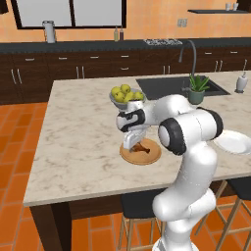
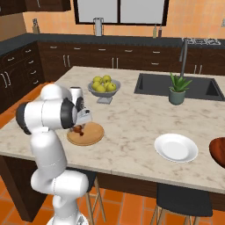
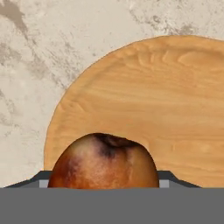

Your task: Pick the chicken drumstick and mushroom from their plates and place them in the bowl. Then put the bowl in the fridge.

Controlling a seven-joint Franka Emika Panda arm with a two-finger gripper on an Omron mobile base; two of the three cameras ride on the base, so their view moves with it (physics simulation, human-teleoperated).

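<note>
The chicken drumstick (image 3: 103,162), golden-brown with a dark patch, sits on the light-brown wooden plate (image 3: 166,100). My gripper (image 1: 130,143) reaches down onto that plate (image 1: 147,156), its jaws pressed against both sides of the drumstick (image 1: 140,147). The right base view shows the gripper (image 2: 79,126) at the left rim of the wooden plate (image 2: 90,135). The white ceramic plate (image 2: 176,147) lies bare to the right. The reddish-brown bowl (image 2: 218,151) peeks in at the right edge. The mushroom and the fridge are out of view.
A grey pedestal bowl of yellow-green fruit (image 1: 126,95) stands just behind the wooden plate. A potted plant (image 2: 177,90) sits beside the sink (image 2: 176,85). Stools (image 2: 182,202) stand under the island's near edge. Bare marble (image 2: 127,118) lies between the two plates.
</note>
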